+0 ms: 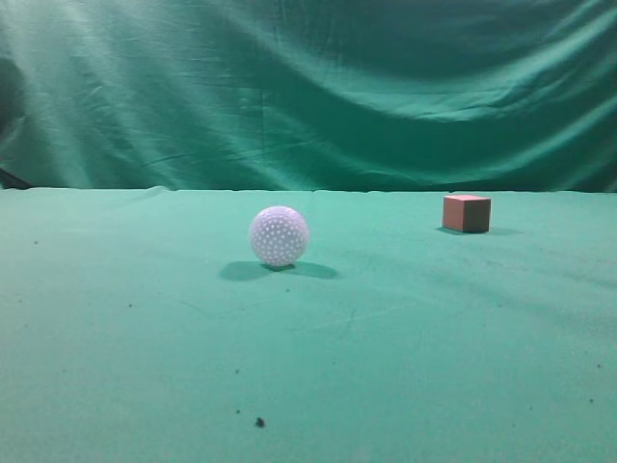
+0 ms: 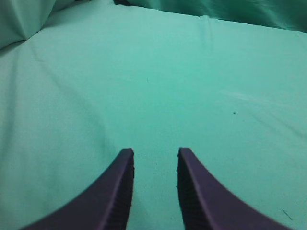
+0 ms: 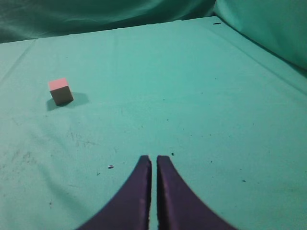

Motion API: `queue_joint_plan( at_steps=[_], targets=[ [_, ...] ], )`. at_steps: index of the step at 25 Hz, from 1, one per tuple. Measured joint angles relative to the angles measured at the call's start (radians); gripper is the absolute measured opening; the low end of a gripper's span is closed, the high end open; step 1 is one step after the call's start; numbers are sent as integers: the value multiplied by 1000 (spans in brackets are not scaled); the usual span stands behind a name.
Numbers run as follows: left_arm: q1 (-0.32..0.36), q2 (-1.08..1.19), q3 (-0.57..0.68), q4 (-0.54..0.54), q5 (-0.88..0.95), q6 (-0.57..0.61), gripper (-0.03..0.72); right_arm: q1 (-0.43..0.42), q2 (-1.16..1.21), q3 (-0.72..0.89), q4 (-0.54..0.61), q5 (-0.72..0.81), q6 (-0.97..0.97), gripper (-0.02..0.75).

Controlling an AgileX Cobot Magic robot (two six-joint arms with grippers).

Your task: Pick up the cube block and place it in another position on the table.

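- Green cloth covering the broad flat table [image 1: 145, 367] fills the foreground of the exterior view, marked with a few dark specks, the darkest near the bottom edge.
- Behind the table hangs a wrinkled green backdrop curtain [image 1: 308, 87], its folds running across the whole width of the exterior view.
- Dark purple, straight and smooth on their inner faces, the fingers of the left gripper [image 2: 154, 158] stand spread with a clear gap between the tips, holding nothing, above bare green cloth in the left wrist view.
- Fingers of the right gripper [image 3: 154, 160], the same dark purple, sit nearly pressed together with only a thin slit between them, holding nothing; neither gripper appears in the exterior view.
- Near the middle of the table rests a pale lilac-pink ball with white dots, throwing a shadow on the cloth to both sides.
- Well apart from the ball, to its right and farther back, the small reddish-brown cube block [image 1: 467, 212] sits flat on the table; the right wrist view shows it ahead and to the left of the right gripper, untouched.
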State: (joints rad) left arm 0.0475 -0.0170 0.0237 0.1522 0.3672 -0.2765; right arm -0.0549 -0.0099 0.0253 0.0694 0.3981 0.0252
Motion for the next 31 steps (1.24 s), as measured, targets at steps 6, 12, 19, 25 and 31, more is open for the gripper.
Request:
queue_joint_plan(
  at_steps=[6,12,19,25,31],
  targets=[
    [0,0,0,0,0,0,262,0,0,0,2,0,0,0],
    [0,0,0,0,0,0,262,0,0,0,2,0,0,0],
    [0,0,0,0,0,0,262,0,0,0,2,0,0,0],
    [0,0,0,0,0,0,262,0,0,0,2,0,0,0],
    [0,0,0,0,0,0,262,0,0,0,2,0,0,0]
  ],
)
